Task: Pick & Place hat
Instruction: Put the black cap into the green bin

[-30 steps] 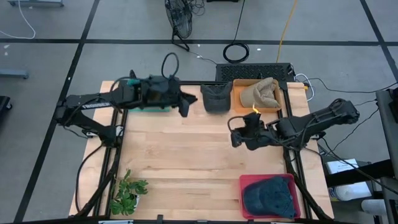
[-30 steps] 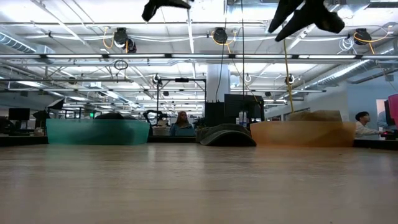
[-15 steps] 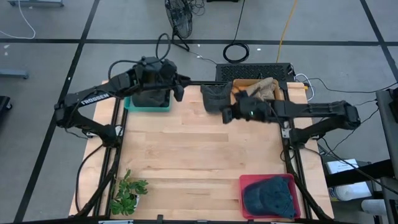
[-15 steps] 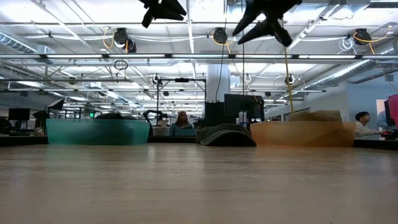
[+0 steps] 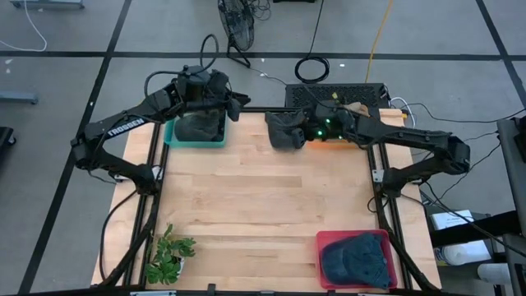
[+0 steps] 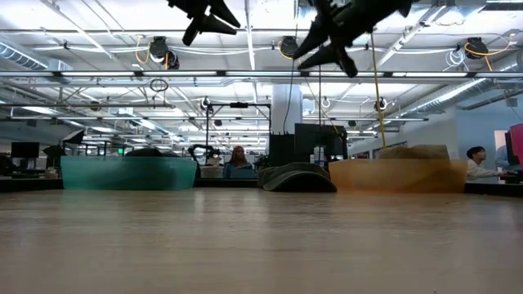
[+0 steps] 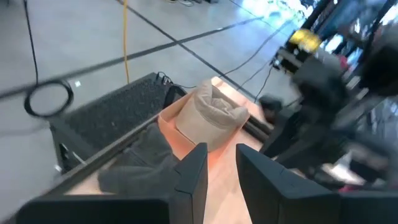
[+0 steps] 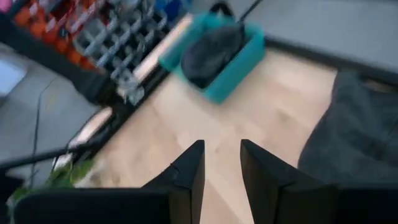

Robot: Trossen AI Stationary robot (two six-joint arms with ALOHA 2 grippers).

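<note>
A dark grey hat [image 5: 279,133] rests brim-down on the table near the far edge, between a teal bin [image 5: 174,136] with a dark hat in it and an orange bin [image 7: 166,124] with a beige hat [image 7: 211,115]. The right gripper [image 5: 302,130] hovers open high above the grey hat's right side; its wrist view shows that hat [image 8: 357,130] and the teal bin [image 8: 214,53]. My left gripper [image 5: 237,103] is open, raised over the teal bin's far right corner. In the low view both grippers [image 6: 204,12] [image 6: 331,37] hang far above the grey hat [image 6: 296,177].
A red bin [image 5: 329,242] holding a dark blue hat sits at the near right corner. A small green plant [image 5: 168,255] stands at the near left corner. Bare wooden tabletop [image 5: 263,197] lies between them. Cables and a black mat lie on the floor past the far edge.
My right gripper has swung from the table's right middle toward the far edge and leftward, ending above the grey hat. My left gripper has drawn back toward the far edge, over the teal bin. The hats and bins have stayed still.
</note>
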